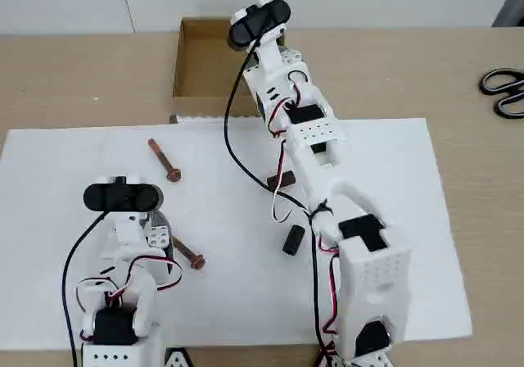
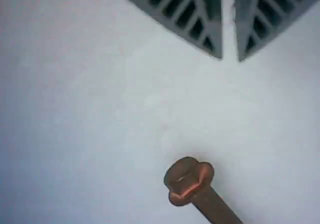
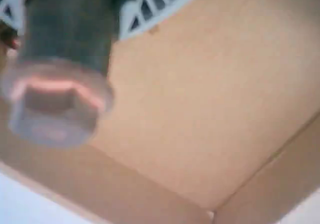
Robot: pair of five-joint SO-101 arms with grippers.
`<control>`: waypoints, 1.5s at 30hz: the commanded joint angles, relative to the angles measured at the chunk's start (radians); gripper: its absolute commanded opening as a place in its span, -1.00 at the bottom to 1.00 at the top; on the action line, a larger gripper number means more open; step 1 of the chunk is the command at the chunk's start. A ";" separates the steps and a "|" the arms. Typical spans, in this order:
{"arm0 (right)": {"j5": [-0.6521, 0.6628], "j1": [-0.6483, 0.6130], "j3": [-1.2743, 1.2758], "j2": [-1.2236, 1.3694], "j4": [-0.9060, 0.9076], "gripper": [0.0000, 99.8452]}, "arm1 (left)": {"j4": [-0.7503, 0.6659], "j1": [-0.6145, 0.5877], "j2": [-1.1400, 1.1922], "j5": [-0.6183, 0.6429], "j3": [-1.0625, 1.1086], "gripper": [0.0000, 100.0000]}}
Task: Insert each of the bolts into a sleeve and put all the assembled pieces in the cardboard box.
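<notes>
Bolt-and-sleeve piece (image 3: 60, 74) is clamped in the right gripper (image 3: 70, 4) above the floor of the cardboard box (image 3: 200, 109). On the white paper (image 1: 393, 178) the far bolt (image 1: 164, 160) is seen nearer the box. The near bolt (image 2: 192, 184) lies just beside the left gripper (image 2: 227, 54), whose jaws are drawn almost together on nothing. A loose sleeve (image 1: 293, 239) lies beside the right arm.

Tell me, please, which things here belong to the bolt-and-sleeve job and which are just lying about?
For the job: cardboard box; loose bolts; empty sleeves; sleeved bolt.
Lying about: scissors; sheet of paper.
</notes>
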 commanded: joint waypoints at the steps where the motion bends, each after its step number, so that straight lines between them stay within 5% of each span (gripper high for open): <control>1: 0.006 0.007 -0.115 0.024 -0.031 -0.96 | -0.021 -0.008 -0.011 -0.003 -0.002 -0.99; 8: 0.005 0.005 -0.112 0.044 -0.030 -0.57 | -0.021 -0.008 -0.011 -0.003 -0.002 -0.99; 15: 0.003 0.005 -0.114 0.012 0.010 -0.78 | -0.021 -0.008 -0.011 -0.003 -0.002 -0.99; 18: 0.000 0.001 -0.114 -0.110 0.166 -1.00 | -0.021 -0.008 -0.011 -0.003 -0.002 -0.99; 29: -0.250 0.007 -0.110 -0.507 0.826 -0.99 | -0.032 0.000 -0.011 -0.003 -0.001 -0.99; 45: -0.371 0.140 -0.110 -0.780 1.400 -0.99 | 0.026 -0.008 -0.011 -0.035 -0.050 -0.99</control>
